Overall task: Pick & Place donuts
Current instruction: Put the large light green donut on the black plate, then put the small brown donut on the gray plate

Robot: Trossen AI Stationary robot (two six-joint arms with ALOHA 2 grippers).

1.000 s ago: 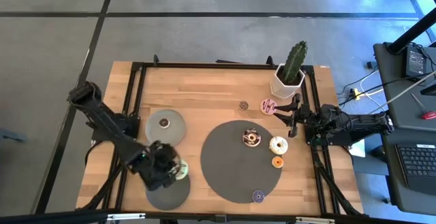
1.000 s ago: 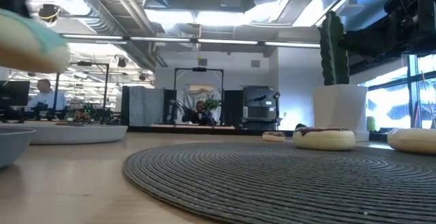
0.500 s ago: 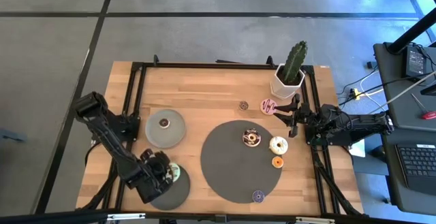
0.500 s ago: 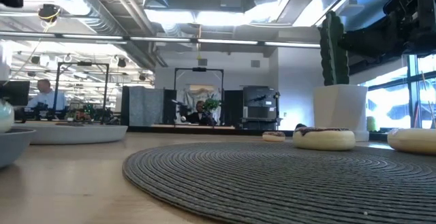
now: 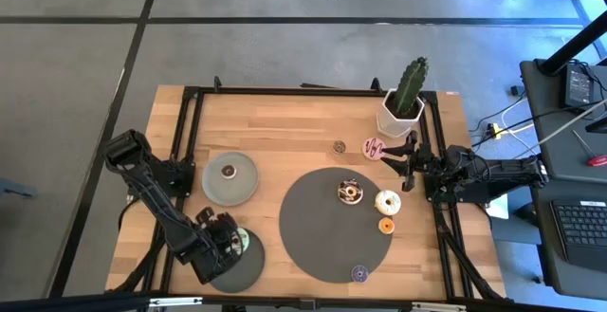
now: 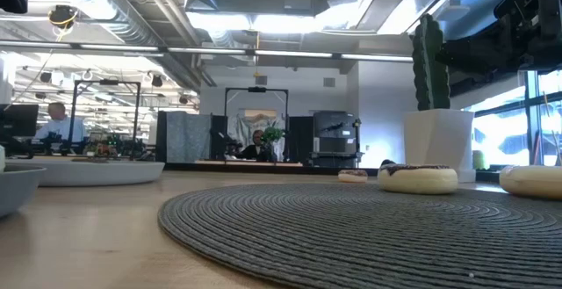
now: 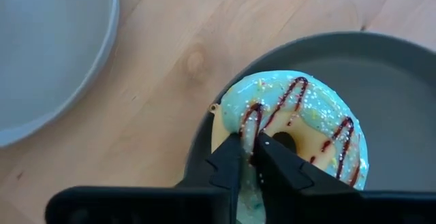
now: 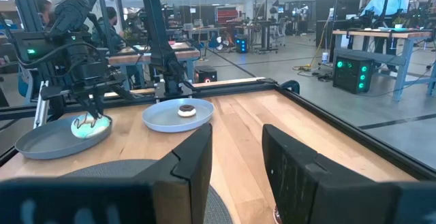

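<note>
Left gripper [image 7: 248,157] has come down from mid-air over the last second, so the pale green donut [image 7: 289,125] now sits on the near grey plate [image 5: 248,266] at the table's [image 5: 285,127] front-left; I'd call that placement basically done. The fingers are still pinched on the donut's rim, donut lying flat right at their tips. Right gripper [image 5: 408,160] waits spread open by the cactus [image 5: 411,82], with some of the other donuts on the big dark mat [image 5: 313,231].
</note>
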